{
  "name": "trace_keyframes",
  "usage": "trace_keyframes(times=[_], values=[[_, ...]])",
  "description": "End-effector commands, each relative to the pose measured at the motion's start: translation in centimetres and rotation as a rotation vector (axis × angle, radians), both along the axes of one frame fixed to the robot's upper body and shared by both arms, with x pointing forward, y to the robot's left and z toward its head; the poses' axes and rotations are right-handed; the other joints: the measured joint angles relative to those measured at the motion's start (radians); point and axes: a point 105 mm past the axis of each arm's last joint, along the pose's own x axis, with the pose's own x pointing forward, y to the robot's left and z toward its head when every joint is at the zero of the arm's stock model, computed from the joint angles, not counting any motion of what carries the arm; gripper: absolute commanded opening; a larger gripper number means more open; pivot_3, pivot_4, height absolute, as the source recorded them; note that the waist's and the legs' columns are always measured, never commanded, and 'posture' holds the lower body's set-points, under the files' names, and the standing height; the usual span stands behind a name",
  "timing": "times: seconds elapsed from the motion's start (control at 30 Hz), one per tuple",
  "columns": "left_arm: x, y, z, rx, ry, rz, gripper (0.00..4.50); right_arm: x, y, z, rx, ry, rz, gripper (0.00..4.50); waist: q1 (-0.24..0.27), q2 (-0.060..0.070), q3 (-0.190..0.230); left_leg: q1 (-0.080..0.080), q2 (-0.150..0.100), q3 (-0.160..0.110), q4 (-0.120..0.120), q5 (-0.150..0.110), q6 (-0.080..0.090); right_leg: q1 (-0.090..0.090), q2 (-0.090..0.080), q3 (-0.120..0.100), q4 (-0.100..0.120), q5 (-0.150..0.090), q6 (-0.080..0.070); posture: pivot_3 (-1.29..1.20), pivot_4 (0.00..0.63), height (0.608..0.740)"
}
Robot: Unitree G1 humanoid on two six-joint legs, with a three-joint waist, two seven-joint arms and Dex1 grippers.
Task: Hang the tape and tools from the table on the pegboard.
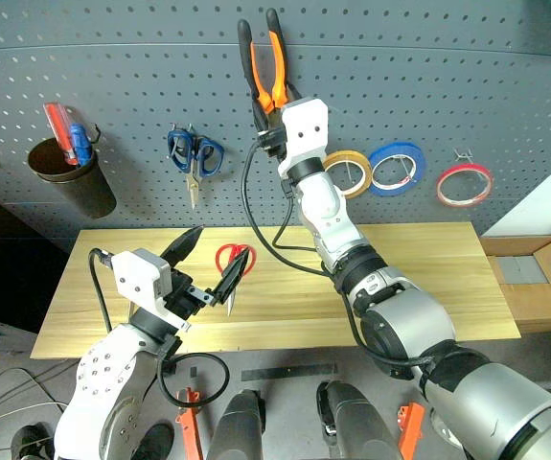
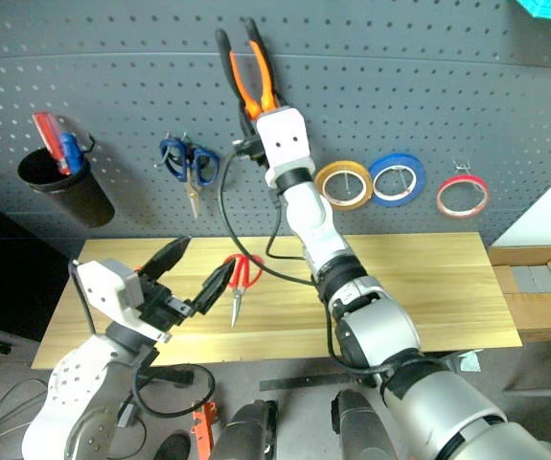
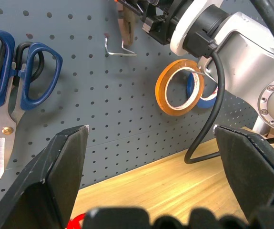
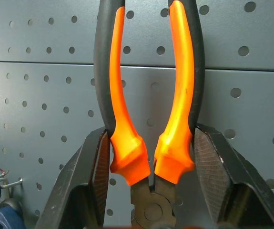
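My right gripper (image 1: 273, 103) is shut on the pliers (image 1: 271, 72), holding them high against the dark grey pegboard (image 1: 428, 86) with their orange-and-black handles (image 4: 127, 157) pointing up. The pliers' nose (image 3: 125, 28) is close to a small metal hook (image 3: 120, 50). The red tape (image 1: 464, 184) hangs on the pegboard at the right. Red-handled scissors (image 2: 238, 305) lie on the light wooden table (image 1: 409, 278). My left gripper (image 1: 224, 241) hovers open just above and beside them, with nothing between its fingers.
A yellow tape ring (image 1: 349, 172), a blue tape ring (image 1: 396, 169) and blue-handled scissors (image 1: 195, 153) hang on the board. A black cup (image 1: 72, 177) with red and blue handles hangs at the left. A cardboard box (image 1: 543, 273) stands right of the table.
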Motion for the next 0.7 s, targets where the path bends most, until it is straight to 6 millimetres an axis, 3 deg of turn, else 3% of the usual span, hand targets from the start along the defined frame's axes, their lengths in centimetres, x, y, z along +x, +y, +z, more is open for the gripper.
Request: trace_keyframes(times=[0.03, 0.4, 0.6, 0.7], values=[[-0.8, -0.1, 1.3, 0.002, -0.050, -0.003, 4.50, -1.5, 2.3, 1.8, 0.044, -0.040, 0.071, 2.01, 0.000, 0.000, 0.000, 0.000, 0.000, 0.000, 0.000, 0.000, 0.000, 0.000, 0.000, 0.000, 0.000, 0.000, 0.000, 0.07, 0.260, 0.740], [-0.9, 0.0, 1.3, 0.006, -0.044, 0.001, 4.50, -0.5, 3.0, -1.3, -0.005, 0.098, 0.077, 2.01, 0.000, 0.001, 0.003, 0.000, 0.000, 0.000, -0.001, 0.000, 0.000, 0.000, 0.000, 0.000, -0.001, 0.000, 0.000, 0.07, 0.268, 0.740], [-0.7, 0.0, 1.2, 0.007, -0.040, 0.001, 4.50, -1.1, 3.5, -1.3, -0.019, 0.082, 0.127, 2.01, 0.000, 0.001, 0.003, 0.000, 0.000, 0.000, -0.001, 0.000, 0.000, 0.000, 0.000, 0.000, -0.001, 0.000, 0.000, 0.06, 0.268, 0.740], [-0.6, 0.0, 1.2, 0.007, -0.040, 0.001, 4.50, -0.9, 3.3, -1.5, -0.021, 0.089, 0.117, 2.98, 0.000, 0.001, 0.003, 0.000, 0.000, 0.000, -0.001, 0.000, 0.000, 0.000, 0.000, 0.000, -0.001, 0.000, 0.000, 0.06, 0.268, 0.740]])
